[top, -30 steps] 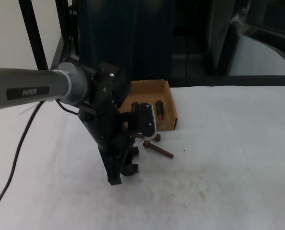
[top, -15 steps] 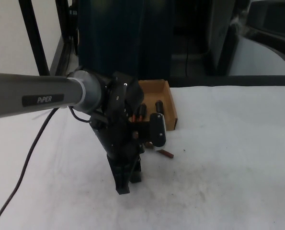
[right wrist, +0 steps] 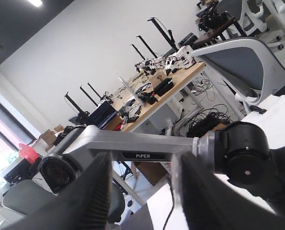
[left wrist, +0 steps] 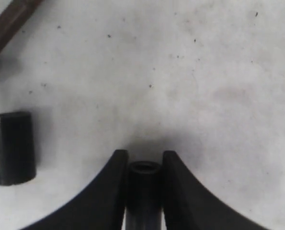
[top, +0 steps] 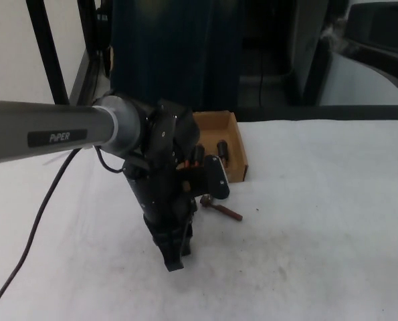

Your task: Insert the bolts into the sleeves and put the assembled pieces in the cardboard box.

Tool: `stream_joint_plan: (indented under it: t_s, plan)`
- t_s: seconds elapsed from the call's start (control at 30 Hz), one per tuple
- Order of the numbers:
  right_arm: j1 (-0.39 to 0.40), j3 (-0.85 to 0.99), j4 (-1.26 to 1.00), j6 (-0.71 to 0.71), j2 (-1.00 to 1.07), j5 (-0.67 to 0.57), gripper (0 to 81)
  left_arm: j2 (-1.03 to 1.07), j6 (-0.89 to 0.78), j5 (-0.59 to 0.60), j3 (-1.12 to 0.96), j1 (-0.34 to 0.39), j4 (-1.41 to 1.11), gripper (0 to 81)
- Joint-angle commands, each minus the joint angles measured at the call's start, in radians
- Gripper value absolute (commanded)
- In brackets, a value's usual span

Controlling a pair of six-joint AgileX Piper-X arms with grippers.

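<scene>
Dull black parts on soiled white cloth

The white tabletop [top: 319, 221] looks like felted cloth, slightly rough and flecked with dark grit. On the left gripper [left wrist: 143, 162] the black fingers [left wrist: 104, 191] are smooth, dull plastic, as is, perhaps, the short black tubular sleeve [left wrist: 144, 191] pinched between them. The long brown bolt [left wrist: 8, 24] shows rusty, unpolished metal. The brown cardboard box [top: 237, 150] is plain matt paperboard. The grey arm tube [top: 45, 134] has a satin sheen.

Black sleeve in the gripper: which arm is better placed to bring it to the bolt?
Left, likely: the left gripper holds the black cylindrical sleeve over the white bench, near the rusty bolt.
</scene>
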State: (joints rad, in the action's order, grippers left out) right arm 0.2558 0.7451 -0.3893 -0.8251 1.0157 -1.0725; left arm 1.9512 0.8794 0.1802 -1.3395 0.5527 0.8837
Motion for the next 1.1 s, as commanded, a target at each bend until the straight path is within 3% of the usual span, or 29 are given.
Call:
stream_joint_plan:
  t_s: [0.0, 0.23, 0.4, 0.7, 0.83, 1.07]
  plan:
    - [-0.006, 0.01, -0.012, -0.03, -0.012, -0.014, 41.6, -0.038, -0.019, -0.017, -0.004, 0.003, 0.004, 0.9]
    - [-0.022, 0.01, 0.132, 0.005, -0.012, 0.002, 40.8, -0.188, -0.13, -0.014, -0.004, -0.02, 0.004, 0.9]
    - [-0.039, 0.01, 0.506, 0.264, -0.012, 0.123, 33.0, -0.311, -0.285, 0.0, -0.004, -0.043, 0.004, 0.9]
    - [-0.025, 0.03, 1.042, 0.707, 0.067, 0.444, 33.0, -0.504, -0.757, 0.318, -0.004, -0.116, 0.004, 0.9]
    - [0.004, 0.062, 1.163, 0.771, 0.185, 0.5, 34.9, -0.568, -0.832, 0.393, -0.004, -0.125, 0.004, 0.9]
    - [0.079, 0.248, 1.205, 0.868, 0.371, 0.635, 35.8, -0.639, -0.879, 0.398, -0.002, -0.125, 0.029, 0.9]
